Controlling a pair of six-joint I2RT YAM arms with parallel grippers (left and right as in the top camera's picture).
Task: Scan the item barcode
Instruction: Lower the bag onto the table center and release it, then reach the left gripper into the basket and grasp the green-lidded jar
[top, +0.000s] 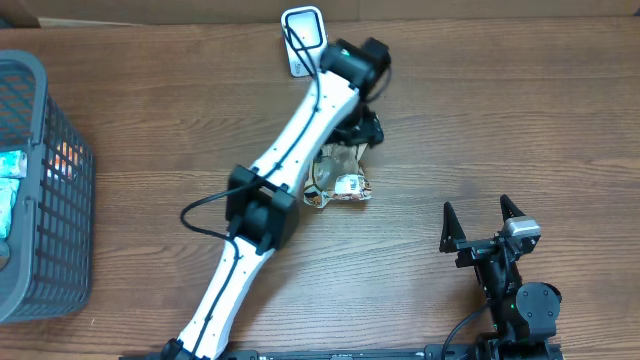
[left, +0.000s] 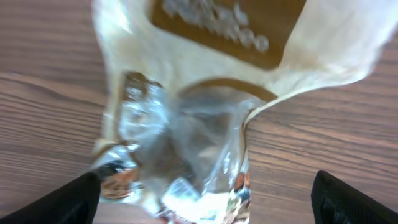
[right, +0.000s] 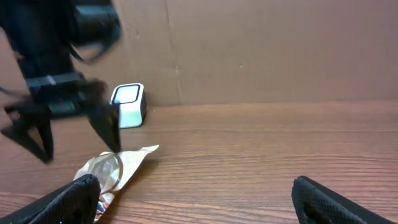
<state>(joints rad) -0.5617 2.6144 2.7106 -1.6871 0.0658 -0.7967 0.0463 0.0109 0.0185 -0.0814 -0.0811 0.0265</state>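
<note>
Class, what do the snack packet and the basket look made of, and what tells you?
Snack packet: thin glossy plastic film, likely foil-lined; crinkles and glints. Basket: probably grey moulded plastic, matt; uniform lattice walls.

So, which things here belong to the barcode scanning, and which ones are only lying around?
For the job:
- packet
- scanner
- left gripper, open over the packet
- basket at the table's edge

Only lying around:
- right gripper, open, holding nothing
</note>
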